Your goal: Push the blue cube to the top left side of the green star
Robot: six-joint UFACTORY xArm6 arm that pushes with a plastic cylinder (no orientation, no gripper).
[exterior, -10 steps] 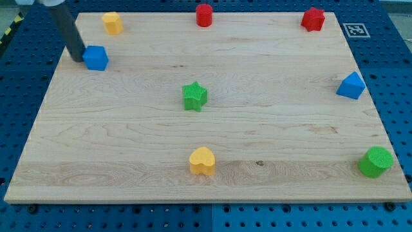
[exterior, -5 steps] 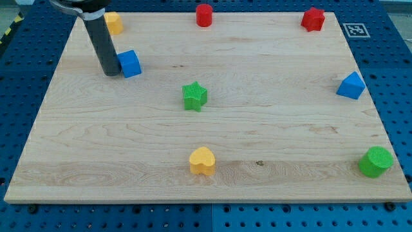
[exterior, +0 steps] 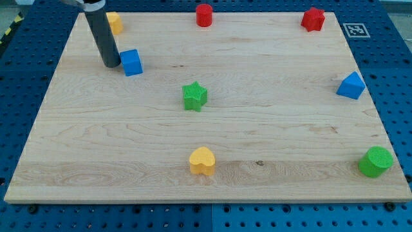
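Note:
The blue cube [exterior: 132, 62] sits on the wooden board in the upper left part of the view. The green star [exterior: 194, 96] lies near the board's middle, to the lower right of the cube. My tip [exterior: 111, 64] stands just left of the blue cube, close to its left face; I cannot tell whether it touches. The dark rod rises from it toward the view's top left.
A yellow block [exterior: 114, 22] sits at the top left, partly behind the rod. A red cylinder [exterior: 204, 15] and a red block [exterior: 313, 19] are at the top. A blue triangular block [exterior: 351, 86] is at the right, a green cylinder [exterior: 375, 161] at the bottom right, a yellow heart [exterior: 202, 161] at the bottom middle.
The tip pushed the blue cube to the right and slightly down over the last second. In the last half second the tip moved a little toward the view's top; the cube barely moved.

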